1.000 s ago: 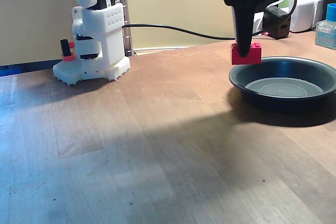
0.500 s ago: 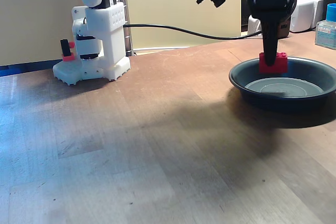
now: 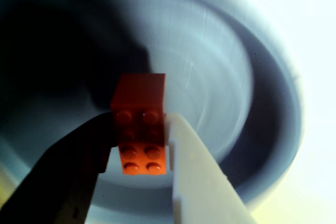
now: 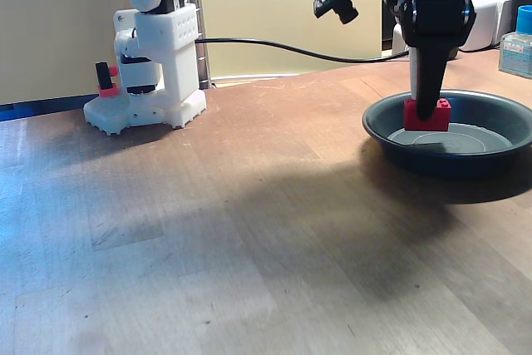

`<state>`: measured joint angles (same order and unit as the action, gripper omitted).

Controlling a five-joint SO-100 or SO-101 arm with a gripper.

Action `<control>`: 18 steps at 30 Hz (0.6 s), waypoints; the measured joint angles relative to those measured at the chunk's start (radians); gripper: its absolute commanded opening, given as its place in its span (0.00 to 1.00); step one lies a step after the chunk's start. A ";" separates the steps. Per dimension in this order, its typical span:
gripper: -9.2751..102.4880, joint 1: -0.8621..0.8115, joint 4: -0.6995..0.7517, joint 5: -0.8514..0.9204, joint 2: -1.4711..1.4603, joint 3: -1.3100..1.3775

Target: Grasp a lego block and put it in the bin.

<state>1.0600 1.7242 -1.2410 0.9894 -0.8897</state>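
Red block (image 3: 140,129) sits pinched between the two fingers in the wrist view, studs facing the camera, two columns of them visible. Dark finger (image 3: 73,177) presses its left side, white finger (image 3: 197,182) its right. Gripper (image 3: 140,145) closed on the block, mid-length; upper end of the block sticks out past the fingertips. Behind it, bin (image 3: 262,93) fills the background, blurry, pale blue-grey here, concentric rings faint on the floor. Block is over the inside of the bin, left of centre; contact with the floor can't be told from this view.

Fixed view: gripper (image 4: 426,110) points straight down into the bin (image 4: 490,151), which sits at right on the wooden table (image 4: 249,239). Block (image 4: 426,114) is held at the fingertips, inside the rim, low over the left part of the floor; touching or just above, can't tell. Dark finger (image 4: 428,72) covers the block's middle. Small black camera (image 4: 337,2) sticks out left of the wrist. White base (image 4: 154,72) stands at left, well apart from the bin, black cable (image 4: 283,46) running from it toward the back right. Bottle with blue cap (image 4: 519,39) at the far right edge, behind the bin.
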 measured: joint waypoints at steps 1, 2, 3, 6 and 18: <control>0.20 -0.003 0.006 0.014 0.000 0.000; 0.21 -0.005 0.009 0.026 0.000 0.000; 0.22 -0.008 0.009 0.032 0.000 0.000; 0.22 -0.009 0.012 0.043 0.000 0.000; 0.22 -0.034 0.015 0.052 0.092 -0.011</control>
<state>1.0262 1.7395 -1.1888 1.0815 -0.9004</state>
